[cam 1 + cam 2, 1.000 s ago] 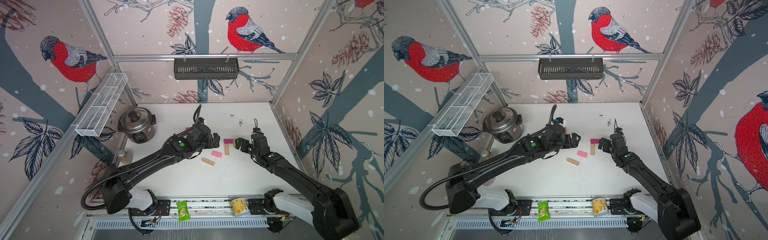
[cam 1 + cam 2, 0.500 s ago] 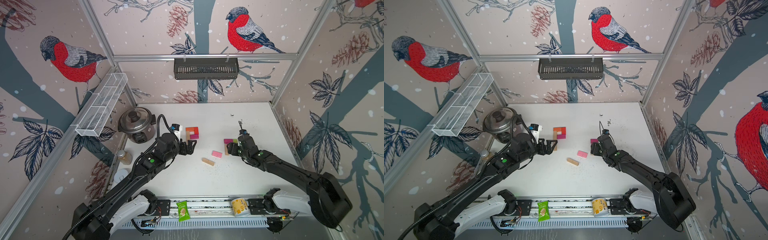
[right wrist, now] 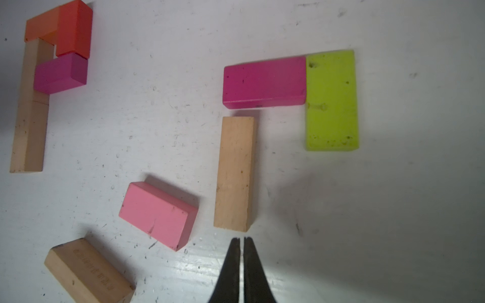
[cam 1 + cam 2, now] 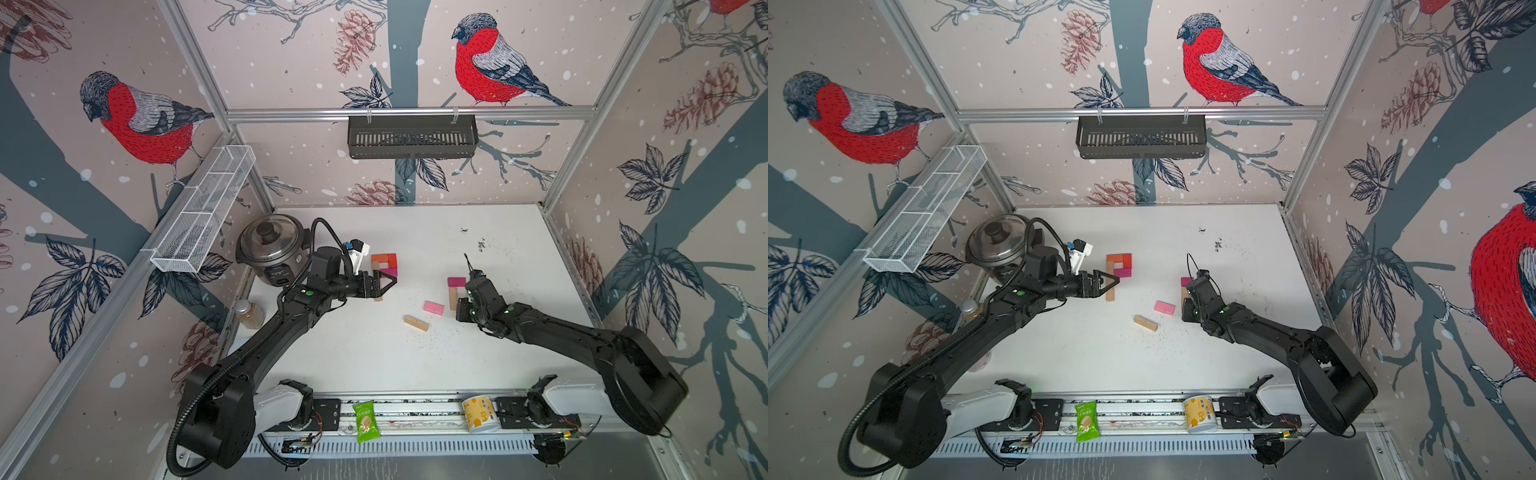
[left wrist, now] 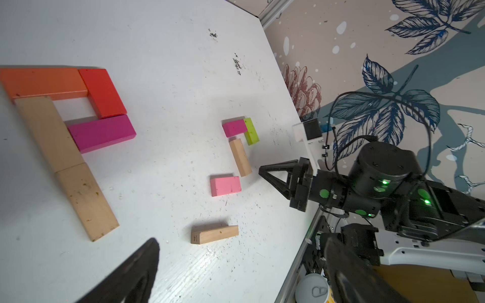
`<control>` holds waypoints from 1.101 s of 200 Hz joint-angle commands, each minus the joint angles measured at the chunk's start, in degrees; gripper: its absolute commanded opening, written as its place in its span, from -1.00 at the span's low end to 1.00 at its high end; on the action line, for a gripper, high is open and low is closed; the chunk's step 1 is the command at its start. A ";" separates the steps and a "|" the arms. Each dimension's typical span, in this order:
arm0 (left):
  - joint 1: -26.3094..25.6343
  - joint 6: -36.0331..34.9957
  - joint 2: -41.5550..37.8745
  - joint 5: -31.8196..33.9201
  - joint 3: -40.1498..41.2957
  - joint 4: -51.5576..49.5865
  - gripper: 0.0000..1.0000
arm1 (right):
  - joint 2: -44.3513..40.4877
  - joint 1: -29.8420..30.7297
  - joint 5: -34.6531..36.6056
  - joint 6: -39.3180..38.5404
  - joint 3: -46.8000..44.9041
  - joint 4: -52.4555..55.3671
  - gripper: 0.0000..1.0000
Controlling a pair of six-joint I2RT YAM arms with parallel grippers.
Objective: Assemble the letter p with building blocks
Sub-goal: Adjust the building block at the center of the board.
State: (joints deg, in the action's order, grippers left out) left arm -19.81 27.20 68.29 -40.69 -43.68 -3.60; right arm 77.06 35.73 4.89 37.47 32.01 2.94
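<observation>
A flat letter P [image 4: 384, 264] of building blocks lies at the left: an orange, a red and a magenta brick round a gap, with a tan stem [image 5: 65, 157]. My left gripper [image 4: 386, 286] hovers open and empty over that stem. To the right, a magenta brick [image 3: 263, 84] and a lime brick [image 3: 332, 101] form a corner, with a tan brick [image 3: 235, 173] just below the magenta one. A pink brick [image 3: 157, 215] and another tan brick [image 3: 88, 272] lie loose. My right gripper [image 3: 242, 238] is shut and empty, its tips just off the tan brick's near end.
A rice cooker [image 4: 270, 245] and a small jar [image 4: 248, 313] stand at the table's left edge. On the front rail lie a green snack packet [image 4: 365, 422] and a can [image 4: 480, 413]. A wire basket [image 4: 203, 208] and a black shelf [image 4: 411, 137] hang on the walls.
My right gripper has closed from open and drawn back to the tan brick's near end. The left arm has swung left off the table's middle, uncovering the P.
</observation>
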 commanded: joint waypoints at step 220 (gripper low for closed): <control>0.13 0.26 -2.29 -4.23 0.73 2.80 0.94 | 6.50 -0.39 -0.01 2.34 0.46 -2.48 -0.85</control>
State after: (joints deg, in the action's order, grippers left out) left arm -19.75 27.22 66.22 -43.90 -43.00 -2.50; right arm 83.22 35.55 4.23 39.18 32.23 0.60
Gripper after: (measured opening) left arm 0.972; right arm 0.076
